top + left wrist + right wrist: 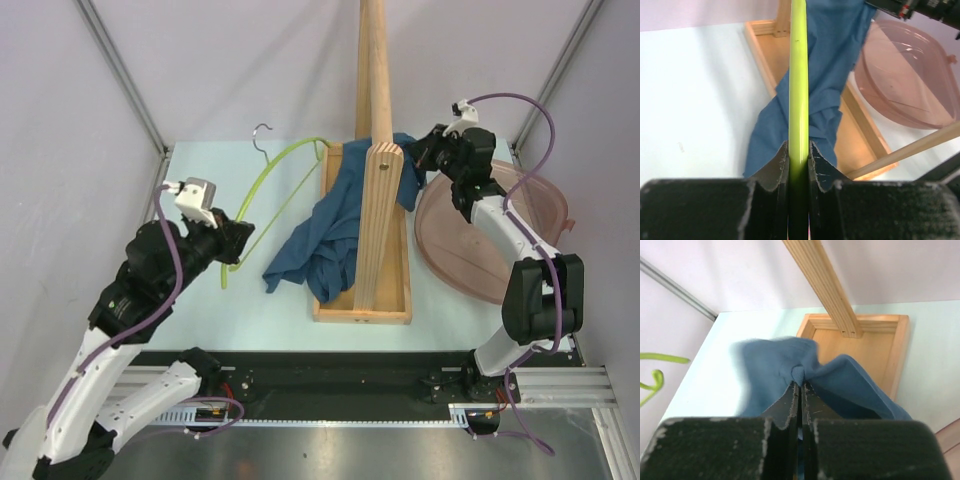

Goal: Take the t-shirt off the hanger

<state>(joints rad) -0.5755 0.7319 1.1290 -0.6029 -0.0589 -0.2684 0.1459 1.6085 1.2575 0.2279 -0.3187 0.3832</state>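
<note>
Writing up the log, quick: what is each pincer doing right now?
Left pincer: closed on the hanger.
Right pincer: closed on the t-shirt.

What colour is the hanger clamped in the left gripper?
The hanger is plain lime green, clearest in the left wrist view.

left gripper (799,151) clamped, right gripper (800,386) pinched closed
</note>
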